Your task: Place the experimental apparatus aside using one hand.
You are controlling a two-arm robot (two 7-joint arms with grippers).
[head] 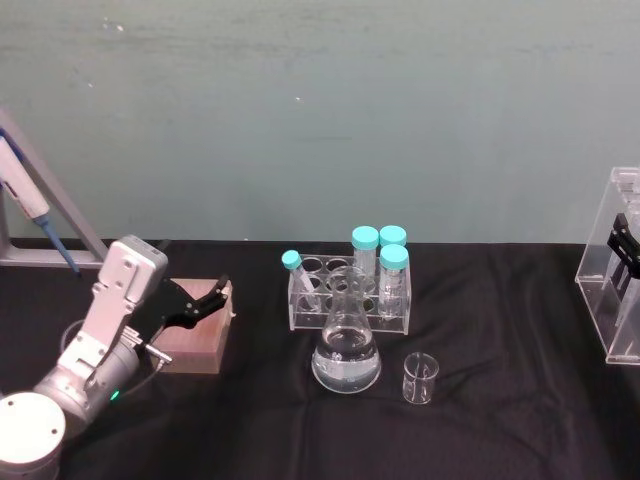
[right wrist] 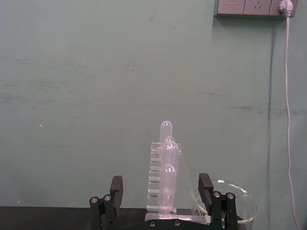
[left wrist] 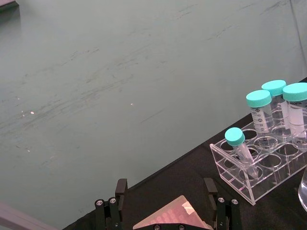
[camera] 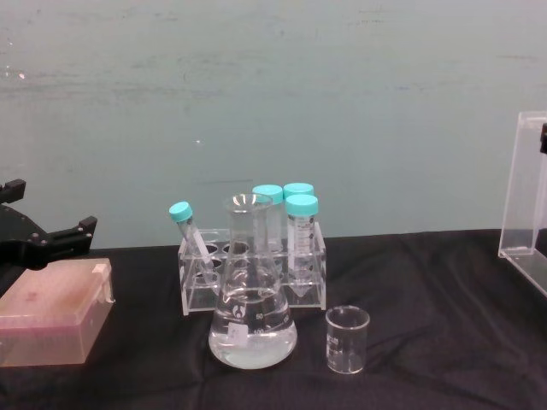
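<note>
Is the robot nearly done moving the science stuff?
Not nearly. A clear rack of tubes looks set aside at the table's right edge, the right hand open around it. The left hand hangs open over a pink box. The flask and beaker wait mid-table, untouched.

Left arm [head: 95,345]: entered from the lower left, angled forward and inward. Left gripper [head: 216,298]: held low over the table's left side, fingers [left wrist: 120,190] spread wide. Right gripper [right wrist: 161,188]: stationed at the far right edge, fingers parted.
</note>
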